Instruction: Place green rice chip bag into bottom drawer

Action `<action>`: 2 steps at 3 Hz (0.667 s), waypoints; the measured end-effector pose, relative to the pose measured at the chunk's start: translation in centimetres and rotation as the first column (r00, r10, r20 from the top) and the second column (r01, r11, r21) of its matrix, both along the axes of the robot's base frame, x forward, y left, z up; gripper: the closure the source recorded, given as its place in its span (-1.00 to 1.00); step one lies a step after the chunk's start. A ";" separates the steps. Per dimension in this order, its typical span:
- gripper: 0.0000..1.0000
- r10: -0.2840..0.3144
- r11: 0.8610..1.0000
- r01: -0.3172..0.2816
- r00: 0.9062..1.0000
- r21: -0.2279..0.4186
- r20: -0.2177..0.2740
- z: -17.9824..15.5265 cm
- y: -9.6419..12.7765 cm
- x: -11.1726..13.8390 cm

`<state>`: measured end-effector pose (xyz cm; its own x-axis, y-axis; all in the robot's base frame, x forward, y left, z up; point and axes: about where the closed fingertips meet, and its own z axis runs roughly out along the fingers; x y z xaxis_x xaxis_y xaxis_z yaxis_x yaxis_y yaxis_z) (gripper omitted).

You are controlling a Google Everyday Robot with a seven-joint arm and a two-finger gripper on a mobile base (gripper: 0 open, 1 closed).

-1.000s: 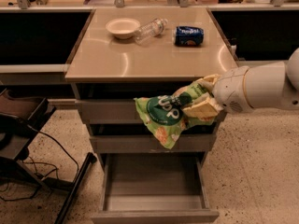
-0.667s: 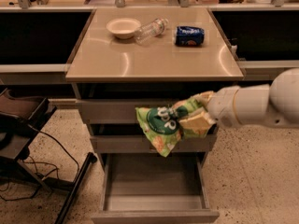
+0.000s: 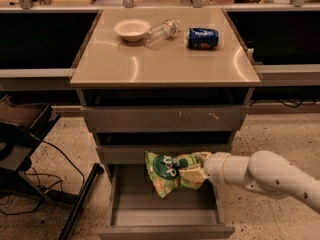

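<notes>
— Status?
— I have the gripper (image 3: 199, 173) clamped on the green rice chip bag (image 3: 167, 171), hanging over the open bottom drawer (image 3: 165, 210) at six o'clock. Only lowering and release remain.

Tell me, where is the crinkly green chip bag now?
The crumpled green foil chip bag hangs low in the camera view, held by the gripper reaching from the right, just above the open grey bottom drawer.

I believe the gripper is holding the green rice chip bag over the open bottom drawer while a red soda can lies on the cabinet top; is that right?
Not quite: the camera view shows the soda can is blue. The gripper does hold the green rice chip bag over the open bottom drawer.
</notes>
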<state>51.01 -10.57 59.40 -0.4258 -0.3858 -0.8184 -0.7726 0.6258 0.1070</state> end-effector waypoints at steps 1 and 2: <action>1.00 -0.051 0.999 0.052 0.996 0.005 -0.078 -7.7 0.1 0.0; 1.00 -0.097 0.995 0.094 0.983 -0.022 -0.153 -13.8 0.0 1.6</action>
<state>52.64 -10.55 45.57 -0.5819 -0.3490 -0.7346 -0.6841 0.6984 0.2101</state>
